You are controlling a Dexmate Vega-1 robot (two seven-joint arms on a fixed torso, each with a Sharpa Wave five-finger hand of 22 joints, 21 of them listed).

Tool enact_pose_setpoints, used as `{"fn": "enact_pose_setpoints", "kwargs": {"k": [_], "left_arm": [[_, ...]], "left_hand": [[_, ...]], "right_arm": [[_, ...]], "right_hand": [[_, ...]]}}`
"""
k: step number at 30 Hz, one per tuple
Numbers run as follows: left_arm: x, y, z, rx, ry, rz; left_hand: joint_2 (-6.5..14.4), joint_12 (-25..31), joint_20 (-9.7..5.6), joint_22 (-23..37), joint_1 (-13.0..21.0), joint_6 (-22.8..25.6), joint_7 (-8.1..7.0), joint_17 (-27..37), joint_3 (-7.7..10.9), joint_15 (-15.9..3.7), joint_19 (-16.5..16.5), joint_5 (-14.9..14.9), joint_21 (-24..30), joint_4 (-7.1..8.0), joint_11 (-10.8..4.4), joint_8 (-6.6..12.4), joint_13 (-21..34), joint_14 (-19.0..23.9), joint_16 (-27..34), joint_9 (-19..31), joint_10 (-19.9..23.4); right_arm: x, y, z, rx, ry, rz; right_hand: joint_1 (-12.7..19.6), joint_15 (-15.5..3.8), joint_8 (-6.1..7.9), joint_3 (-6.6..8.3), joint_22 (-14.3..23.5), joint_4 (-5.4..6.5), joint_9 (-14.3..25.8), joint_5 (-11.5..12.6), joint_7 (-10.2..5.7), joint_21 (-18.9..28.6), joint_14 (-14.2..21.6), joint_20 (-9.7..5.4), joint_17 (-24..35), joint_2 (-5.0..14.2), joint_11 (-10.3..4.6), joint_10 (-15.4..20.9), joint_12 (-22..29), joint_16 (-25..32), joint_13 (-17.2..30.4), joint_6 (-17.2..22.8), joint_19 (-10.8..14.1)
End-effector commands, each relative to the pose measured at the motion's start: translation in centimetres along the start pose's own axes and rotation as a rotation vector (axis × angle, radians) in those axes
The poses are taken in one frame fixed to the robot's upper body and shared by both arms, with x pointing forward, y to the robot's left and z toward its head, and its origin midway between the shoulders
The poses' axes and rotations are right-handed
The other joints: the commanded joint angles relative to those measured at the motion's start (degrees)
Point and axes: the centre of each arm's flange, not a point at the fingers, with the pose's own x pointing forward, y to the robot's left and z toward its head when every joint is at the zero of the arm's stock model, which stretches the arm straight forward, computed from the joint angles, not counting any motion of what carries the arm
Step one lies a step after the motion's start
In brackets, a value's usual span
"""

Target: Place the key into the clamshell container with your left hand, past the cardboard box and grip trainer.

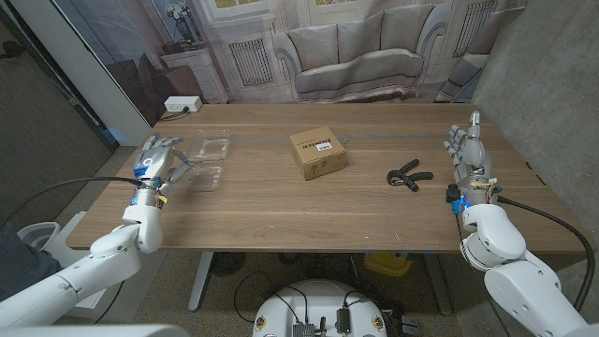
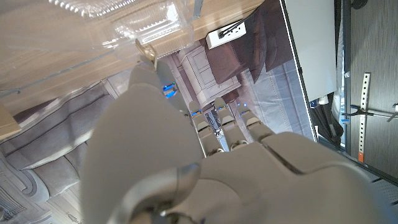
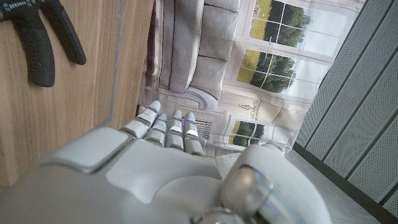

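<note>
Cardboard box (image 1: 317,153) betw. clamshell container (image 1: 208,162), grip trainer (image 1: 408,175)

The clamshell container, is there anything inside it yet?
The clear clamshell container lies open and looks empty in the head view. The left thumb is at its left edge.
</note>
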Motion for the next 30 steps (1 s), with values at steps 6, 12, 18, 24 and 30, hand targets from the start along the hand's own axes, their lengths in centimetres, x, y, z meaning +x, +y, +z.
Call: {"fn": "enact_pose_setpoints", "kwargs": {"k": [6, 12, 18, 24, 30], "left_arm": [[-0.7, -1.7, 0.5, -0.001, 0.002, -0.015], [-0.9, -2.3, 0.6, -0.005, 0.003, -0.025], [-0.9, -2.5, 0.6, -0.013, 0.002, -0.026], [-1.0, -2.7, 0.7, -0.01, 0.0, -0.03], [-1.2, -2.6, 0.6, -0.005, -0.001, -0.038]], "left_hand": [[0.17, -0.25, -0.34, 0.11, 0.59, 0.57, 0.28, 0.12, -0.05, -8.79, 0.35, 0.03, -0.18, 0.31, 0.01, 0.29, 0.27, 0.02, -0.24, 0.11, 0.27], [0.14, -0.23, -0.37, 0.11, 0.62, 0.67, 0.11, 0.13, -0.04, -8.78, 0.34, 0.01, -0.18, 0.36, 0.01, 0.31, 0.27, 0.07, -0.19, 0.1, 0.29], [0.15, -0.23, -0.45, 0.11, 0.66, 0.69, 0.16, 0.13, -0.01, -8.77, 0.37, 0.0, -0.17, 0.41, 0.01, 0.3, 0.27, 0.04, -0.18, 0.1, 0.27], [0.1, -0.23, -0.38, 0.11, 0.75, 0.4, 0.45, 0.12, 0.01, -8.73, 0.35, -0.02, -0.18, 0.43, 0.02, 0.11, 0.27, -0.15, -0.25, 0.03, 0.22], [-0.18, -0.3, -0.19, 0.11, 0.75, -0.51, -0.87, 0.1, -0.09, -8.68, 0.18, -0.09, -0.25, 0.47, 0.03, -0.45, 0.26, -0.5, -0.35, -0.11, -0.04]], "right_arm": [[0.0, 0.0, -0.3, -0.001, 0.007, -0.004], [0.1, 0.1, -0.3, -0.009, 0.012, -0.002], [0.0, 0.2, -0.2, -0.013, 0.011, -0.002], [-0.1, 0.1, -0.2, -0.013, 0.012, -0.002], [-0.1, 0.1, -0.3, -0.013, 0.016, -0.001]], "right_hand": [[0.01, 0.03, 0.04, -0.43, 0.31, 0.08, 0.3, 0.26, 0.0, -0.26, 0.6, 0.2, 0.16, 0.47, 0.22, 0.24, 0.06, 0.27, 0.15, 0.43, 0.42], [0.02, 0.02, 0.06, -0.46, 0.31, 0.07, 0.3, 0.25, 0.05, -0.27, 0.57, 0.2, 0.16, 0.5, 0.03, 0.21, 0.04, 0.24, 0.15, 0.48, 0.42], [0.03, -0.03, 0.03, -0.49, 0.31, 0.06, 0.3, 0.25, 0.02, -0.27, 0.56, 0.19, 0.16, 0.52, 0.06, 0.19, 0.02, 0.24, 0.15, 0.43, 0.43], [0.03, 0.06, 0.01, -0.52, 0.31, 0.05, 0.3, 0.25, -0.02, -0.27, 0.52, 0.2, 0.16, 0.54, 0.21, 0.2, 0.02, 0.22, 0.15, 0.4, 0.43], [0.03, 0.09, 0.03, -0.55, 0.31, 0.04, 0.3, 0.25, 0.04, -0.27, 0.51, 0.25, 0.16, 0.55, 0.13, 0.19, 0.01, 0.21, 0.16, 0.44, 0.43]]}}
